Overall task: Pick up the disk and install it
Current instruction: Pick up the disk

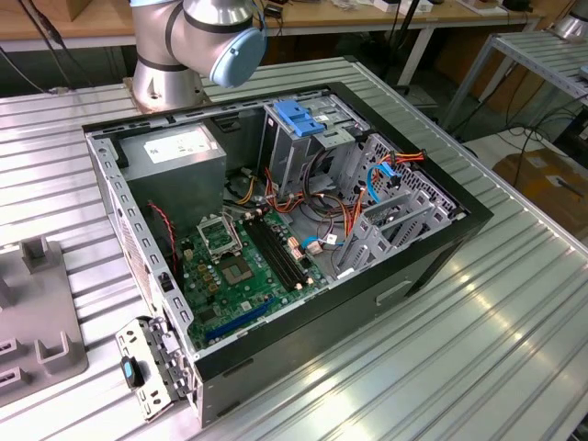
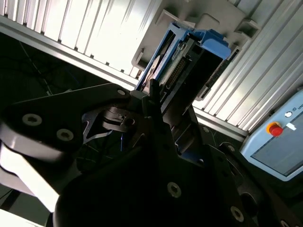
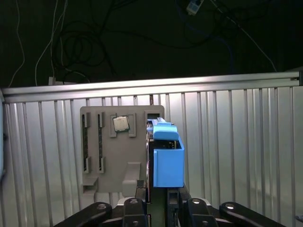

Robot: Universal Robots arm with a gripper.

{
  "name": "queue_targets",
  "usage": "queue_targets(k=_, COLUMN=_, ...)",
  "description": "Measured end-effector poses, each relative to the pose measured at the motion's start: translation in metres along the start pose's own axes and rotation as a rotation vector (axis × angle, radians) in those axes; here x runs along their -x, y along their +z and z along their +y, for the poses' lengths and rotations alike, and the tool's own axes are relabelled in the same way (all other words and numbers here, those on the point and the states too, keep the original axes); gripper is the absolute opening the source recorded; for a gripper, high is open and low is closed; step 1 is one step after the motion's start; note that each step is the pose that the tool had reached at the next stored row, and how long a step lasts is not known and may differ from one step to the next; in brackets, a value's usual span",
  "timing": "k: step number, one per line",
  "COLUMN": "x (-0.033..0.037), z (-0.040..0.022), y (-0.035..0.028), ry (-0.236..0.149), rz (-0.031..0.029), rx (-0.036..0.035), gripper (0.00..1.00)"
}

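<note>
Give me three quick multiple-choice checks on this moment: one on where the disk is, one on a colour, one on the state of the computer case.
1. Where is the disk?
A) inside the computer case
B) at the grey parts tray, just ahead of the claw
C) lying flat on the bare table

2. What colour are the disk's side rails?
A) red
B) yellow
C) blue

3. How does the computer case stand?
A) lying on its side, open, with the motherboard exposed
B) lying closed under its side panel
C) standing upright

Answers:
1 B: the first wrist view shows the disk by the tray's edge, right in front of the claw.
2 C: the rails are bright blue in both wrist views.
3 A: the exterior view looks straight down onto the board and cables.
</note>
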State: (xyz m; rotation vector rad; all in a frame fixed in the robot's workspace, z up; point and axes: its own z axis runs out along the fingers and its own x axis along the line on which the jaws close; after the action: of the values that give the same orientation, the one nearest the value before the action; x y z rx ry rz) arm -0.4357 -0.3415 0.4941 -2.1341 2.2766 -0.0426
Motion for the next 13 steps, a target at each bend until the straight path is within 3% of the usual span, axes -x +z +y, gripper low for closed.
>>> queue_targets(k=7, x=0.0002, z=-0.0037, y=0.0001, ry=0.000, rz=0.0000, rx=0.0000, gripper=0.35)
queue_targets(k=13, x=0.0010, z=-0.0154, y=0.0005, ry=0.000, rz=0.0000, rx=0.0000, gripper=0.35)
